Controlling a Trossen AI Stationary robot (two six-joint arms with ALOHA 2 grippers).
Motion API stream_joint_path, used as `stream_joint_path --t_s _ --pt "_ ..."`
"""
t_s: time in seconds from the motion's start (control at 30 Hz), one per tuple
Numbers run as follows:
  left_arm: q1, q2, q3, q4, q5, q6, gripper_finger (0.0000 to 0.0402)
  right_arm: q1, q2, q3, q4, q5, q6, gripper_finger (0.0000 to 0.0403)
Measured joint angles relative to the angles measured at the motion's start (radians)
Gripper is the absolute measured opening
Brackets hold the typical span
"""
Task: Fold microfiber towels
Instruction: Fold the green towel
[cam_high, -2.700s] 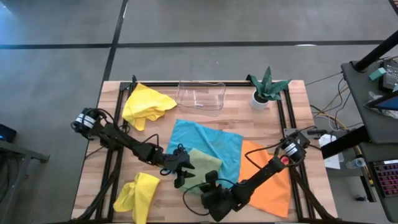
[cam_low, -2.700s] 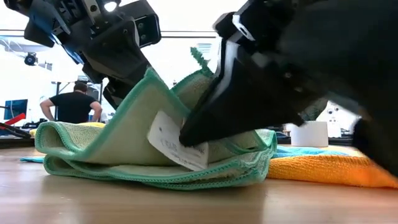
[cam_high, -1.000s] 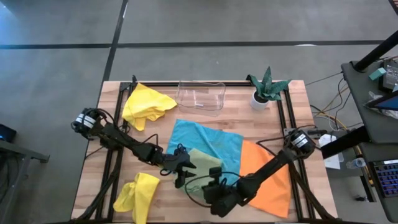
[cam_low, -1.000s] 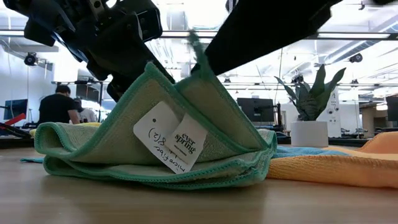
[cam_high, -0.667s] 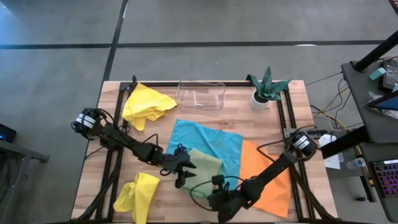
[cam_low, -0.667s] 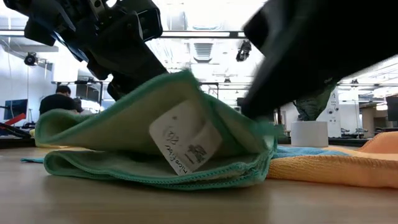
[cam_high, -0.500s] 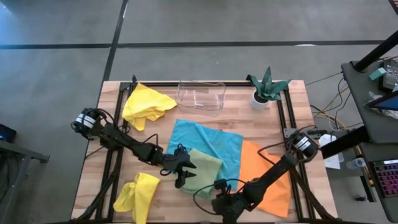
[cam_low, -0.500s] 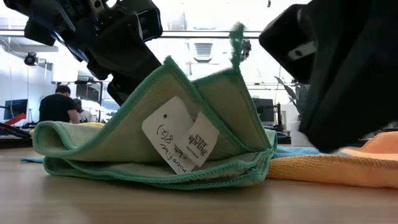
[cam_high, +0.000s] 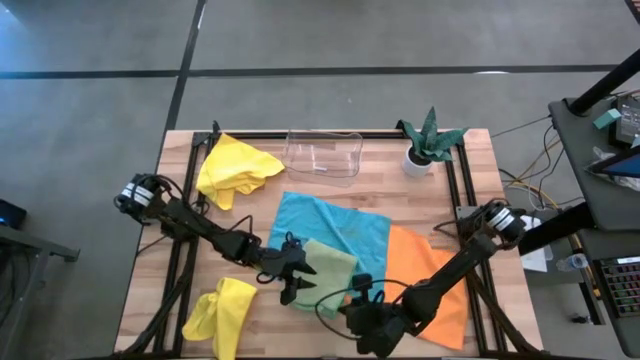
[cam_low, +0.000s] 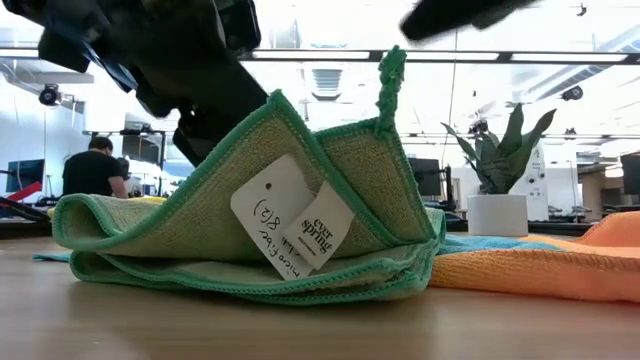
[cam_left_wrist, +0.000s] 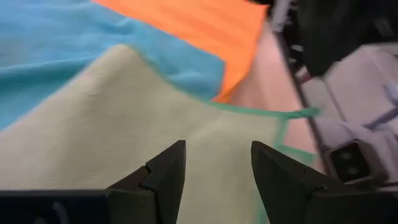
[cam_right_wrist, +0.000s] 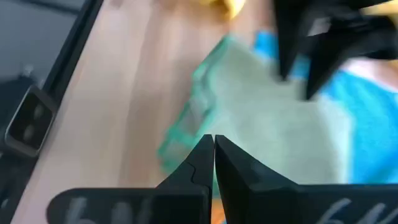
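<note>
The right gripper (cam_high: 372, 330) hung at the near edge of the table (cam_high: 270, 325), its fingers pressed together and empty. Just beyond it the sage green towel (cam_high: 328, 268) lay partly folded, one corner standing up, a white tag (cam_low: 290, 232) showing on it. The left gripper (cam_high: 296, 275) stood at that towel's left edge, fingers (cam_left_wrist: 158, 175) parted narrowly over the cloth; a grip could not be told. Farther back lay the turquoise towel (cam_high: 335, 222), overlapping the orange towel (cam_high: 440, 285).
</note>
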Motion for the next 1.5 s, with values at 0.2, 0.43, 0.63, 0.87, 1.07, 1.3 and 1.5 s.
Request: stream_joint_path --t_s 0.2,0.43,0.63,0.87,1.07,1.3,1.5 --pt "-0.061 0.059 0.001 0.083 0.018 0.001 0.0167 0.0 -0.021 -0.002 0.0 0.037 0.007 0.0009" --pt "-0.089 0.189 0.04 0.149 0.01 -0.005 0.0167 0.0 -0.008 -0.003 0.001 0.036 0.017 0.0009" --pt "-0.089 0.298 0.135 0.149 0.092 -0.004 0.0167 0.0 -0.008 -0.004 -0.001 0.036 0.018 0.0009" --pt "-0.09 0.348 0.196 0.124 0.16 0.029 0.0167 0.0 -0.008 -0.011 -0.002 0.035 0.03 0.0009" --pt "-0.09 0.304 0.192 -0.031 0.161 0.022 0.0167 0.0 -0.007 -0.039 -0.002 0.032 0.058 0.0009" --pt "-0.089 0.207 0.187 -0.178 0.103 0.026 0.0167 0.0 -0.007 -0.075 0.004 0.033 0.09 0.0009" --pt "-0.088 0.084 0.188 -0.246 0.001 0.129 0.0167 0.0 -0.007 -0.077 0.003 0.034 0.097 0.0009"
